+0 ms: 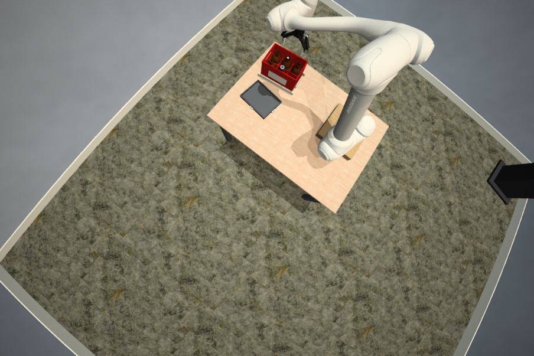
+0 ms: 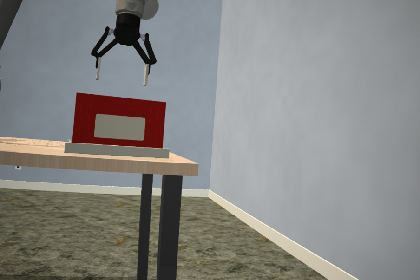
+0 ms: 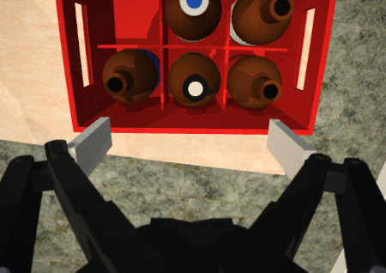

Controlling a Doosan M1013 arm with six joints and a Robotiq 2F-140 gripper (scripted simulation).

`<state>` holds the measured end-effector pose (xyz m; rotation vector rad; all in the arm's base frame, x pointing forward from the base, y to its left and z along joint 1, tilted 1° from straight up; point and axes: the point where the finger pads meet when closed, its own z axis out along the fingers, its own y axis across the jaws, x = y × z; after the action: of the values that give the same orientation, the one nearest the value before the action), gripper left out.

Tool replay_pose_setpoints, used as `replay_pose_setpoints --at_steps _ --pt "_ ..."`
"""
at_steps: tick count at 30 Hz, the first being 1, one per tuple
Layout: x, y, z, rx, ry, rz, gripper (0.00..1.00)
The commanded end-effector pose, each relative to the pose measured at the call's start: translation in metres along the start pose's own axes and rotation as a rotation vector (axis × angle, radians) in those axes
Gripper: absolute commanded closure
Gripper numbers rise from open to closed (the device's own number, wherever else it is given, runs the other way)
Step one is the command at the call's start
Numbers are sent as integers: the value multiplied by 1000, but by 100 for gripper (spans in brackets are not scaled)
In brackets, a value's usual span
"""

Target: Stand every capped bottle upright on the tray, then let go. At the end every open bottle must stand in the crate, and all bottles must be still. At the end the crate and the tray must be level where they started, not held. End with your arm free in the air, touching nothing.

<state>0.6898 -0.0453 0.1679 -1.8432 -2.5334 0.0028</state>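
The red crate (image 1: 292, 83) (image 2: 155, 127) (image 3: 193, 131) stands level on the table. One bottle with a white-and-blue cap (image 1: 282, 67) (image 3: 194, 0) stands in its tray-side row. One with a black-and-cream cap (image 1: 287, 57) (image 3: 196, 88) stands in the middle of the other row. Three open bottles (image 3: 115, 84) (image 3: 270, 91) (image 3: 281, 7) stand in other compartments; the upper left compartment in the wrist view is empty. The grey tray (image 1: 260, 102) lies level beside the crate with no bottle on it. My gripper (image 1: 293, 46) (image 2: 121, 82) (image 3: 189, 132) is open and empty, above the crate's far side.
Pale grey strips (image 1: 276, 84) (image 2: 115, 150) border the crate's base on the table (image 1: 276, 145) (image 2: 34, 158). A wooden block (image 1: 329, 121) lies by the arm's base. The crate's dividers and walls stand around the bottles. The table's edge (image 3: 240, 168) runs close behind the crate.
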Motion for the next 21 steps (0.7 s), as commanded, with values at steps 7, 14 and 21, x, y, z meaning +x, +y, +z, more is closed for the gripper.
replay_pose_setpoints --at_steps 7,14,21 --pt "-1 5 0 0 0 0 0" --pt "-1 5 0 0 0 0 0" --pt "-1 5 0 0 0 0 0"
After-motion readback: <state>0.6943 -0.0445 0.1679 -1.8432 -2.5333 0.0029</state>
